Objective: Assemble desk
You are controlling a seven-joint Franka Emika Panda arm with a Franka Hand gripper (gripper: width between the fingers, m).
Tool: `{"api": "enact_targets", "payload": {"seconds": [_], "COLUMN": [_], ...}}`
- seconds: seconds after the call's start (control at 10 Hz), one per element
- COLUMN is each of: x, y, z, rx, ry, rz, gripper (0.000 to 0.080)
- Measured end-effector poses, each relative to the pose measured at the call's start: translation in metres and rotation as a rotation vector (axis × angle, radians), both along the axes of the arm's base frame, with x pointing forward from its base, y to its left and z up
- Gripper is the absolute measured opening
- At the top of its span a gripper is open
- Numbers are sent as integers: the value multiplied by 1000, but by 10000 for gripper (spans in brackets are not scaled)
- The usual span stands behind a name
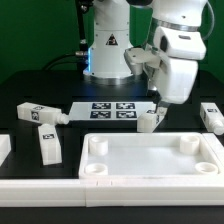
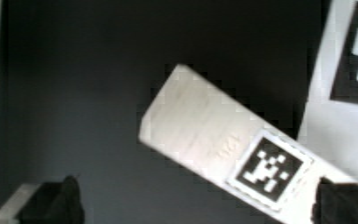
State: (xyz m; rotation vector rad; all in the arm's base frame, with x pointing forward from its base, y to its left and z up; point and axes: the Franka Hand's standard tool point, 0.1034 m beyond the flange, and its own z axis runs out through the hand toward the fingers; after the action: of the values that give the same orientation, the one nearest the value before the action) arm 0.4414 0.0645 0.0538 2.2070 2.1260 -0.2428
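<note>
Lying nearest the exterior camera, the tabletop [image 1: 150, 160] had its rim and corner sockets facing up. The near leg [image 1: 150, 120] sat just behind it, beside the marker board [image 1: 112, 110]. The others were scattered (the left legs [image 1: 40, 113] toward the exterior view's left, the right leg [image 1: 211, 115] toward its right). The gripper [image 1: 158, 104] hovered over the near leg [image 2: 220, 130], jaws spread wide, holding nothing. One finger [image 2: 51, 198] showed right against the leg's tagged end
</note>
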Motion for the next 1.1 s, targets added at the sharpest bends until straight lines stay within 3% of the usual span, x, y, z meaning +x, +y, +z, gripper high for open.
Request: {"api": "enact_targets", "payload": {"seconds": [0.1, 0.3, 0.4, 0.5, 0.8, 1.1], "x": [10, 12, 24, 29, 27, 18], "y": [-5, -8, -16, -18, -15, -15], "z": [2, 4, 14, 15, 13, -4], "rx": [1, -17, -33, -28, -39, -71], "ry": [-21, -61, -71, -91, -108, -91], "rz": [-150, -481, -674, -750, -918, -1453], "gripper": [649, 649, 649, 649, 649, 649]}}
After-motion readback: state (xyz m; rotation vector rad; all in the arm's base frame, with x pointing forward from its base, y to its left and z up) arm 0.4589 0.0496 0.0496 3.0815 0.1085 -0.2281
